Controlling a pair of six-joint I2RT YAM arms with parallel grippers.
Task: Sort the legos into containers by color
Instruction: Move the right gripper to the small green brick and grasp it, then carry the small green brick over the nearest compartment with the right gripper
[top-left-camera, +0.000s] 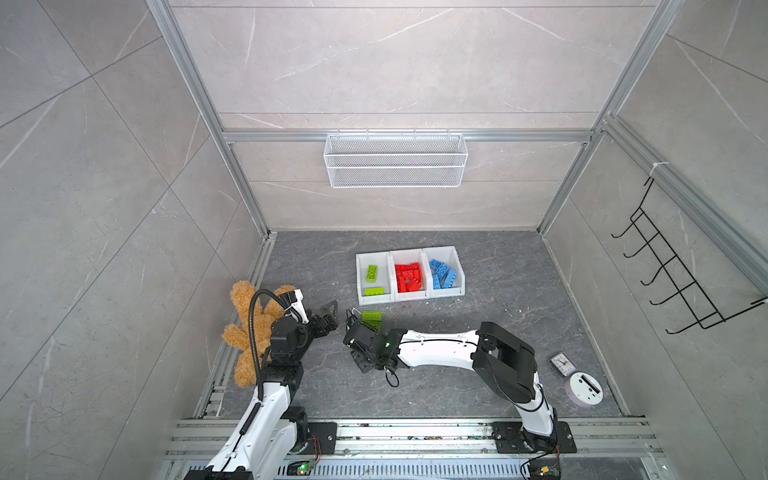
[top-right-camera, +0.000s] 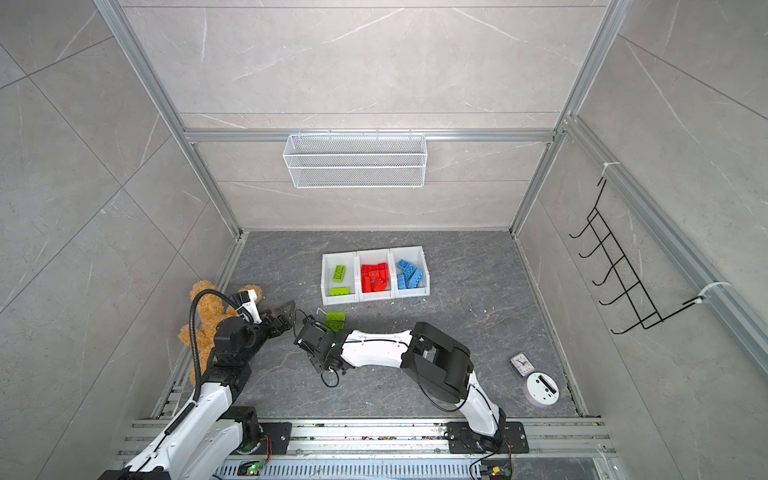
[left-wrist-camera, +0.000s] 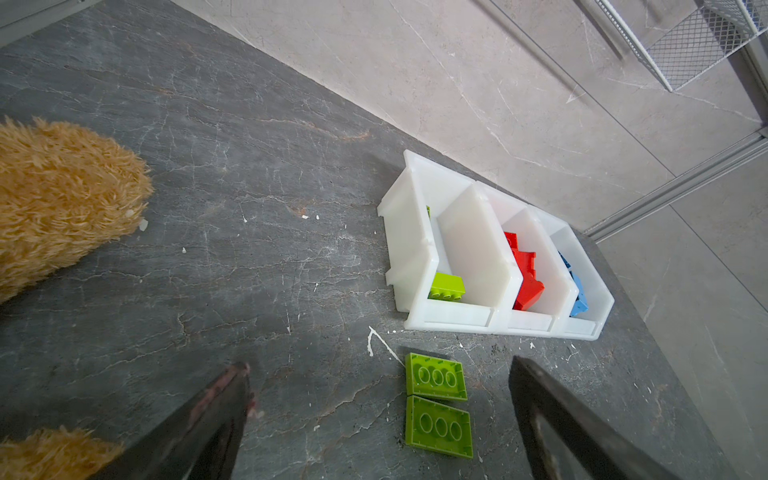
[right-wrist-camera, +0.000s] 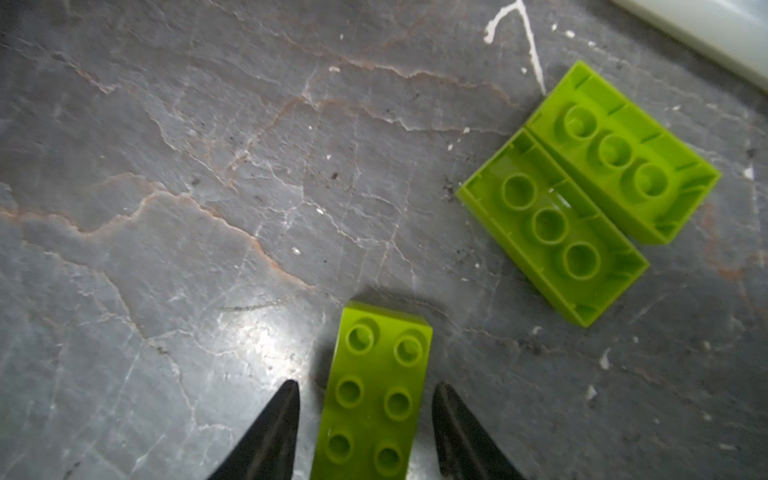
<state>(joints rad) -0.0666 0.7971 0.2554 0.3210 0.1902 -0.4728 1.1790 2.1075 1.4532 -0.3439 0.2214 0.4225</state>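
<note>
I am looking at one lime green brick (right-wrist-camera: 374, 415) lying studs up on the table (right-wrist-camera: 166, 208), on the low-lip side of the containers (top-left-camera: 376, 297) and a little further from them than two other green bricks (right-wrist-camera: 590, 191). Those two are lying hollow side up and touching along their long sides, just off the lip of the end container holding green pieces (left-wrist-camera: 449, 320).

The relation I am steering by is in the right wrist view. The studs-up brick is running lengthwise between the two fingers of the right gripper (right-wrist-camera: 365, 388), so its long sides are facing the pads (right-wrist-camera: 282, 415) and the squeeze is going across its short width. The jaws are standing partly open. A sliver of table is showing on each side of the brick, so I am judging that nothing is gripped yet. In both top views the wrist is covering this brick.

The right arm is reaching low across the table towards the green end of the containers, forearm nearly level and wrist bent down over the brick. It is plainly the nearer arm for this pick.

The left gripper (top-left-camera: 330, 318) is hovering on the same low-lip side, further out past the green end of the containers, by the plush toy (top-left-camera: 245, 299). Its jaws are spread wide and holding nothing.
</note>
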